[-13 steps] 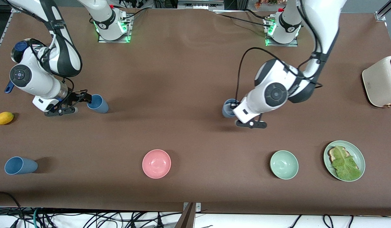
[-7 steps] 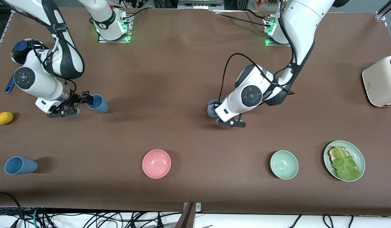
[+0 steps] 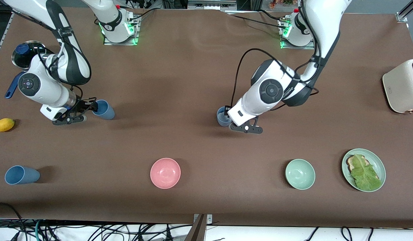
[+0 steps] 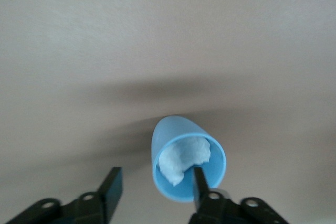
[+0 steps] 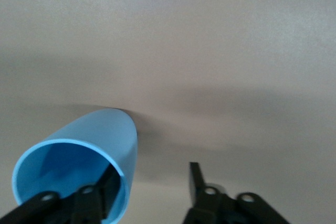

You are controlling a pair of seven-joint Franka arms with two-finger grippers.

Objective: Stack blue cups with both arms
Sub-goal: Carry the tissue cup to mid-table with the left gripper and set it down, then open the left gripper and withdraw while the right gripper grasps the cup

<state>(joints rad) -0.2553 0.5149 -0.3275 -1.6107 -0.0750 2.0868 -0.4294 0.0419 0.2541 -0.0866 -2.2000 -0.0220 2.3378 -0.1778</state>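
Observation:
A mid-blue cup stands toward the right arm's end of the table. My right gripper is open at its rim. In the right wrist view one finger is inside this cup and the other is outside, clear of the wall. A paler grey-blue cup with a whitish inside stands mid-table. My left gripper is open, with one finger above that cup's mouth and the other well clear of it. A third blue cup lies on its side near the front camera.
A pink bowl, a pale green bowl and a green plate with bread and lettuce lie near the front camera. A toaster stands at the left arm's end. A lemon and a metal pot are at the right arm's end.
My left gripper moved toward the right arm's end of the table, and the grey-blue cup moved along with it. My right gripper shifted slightly toward its cup, which stayed put.

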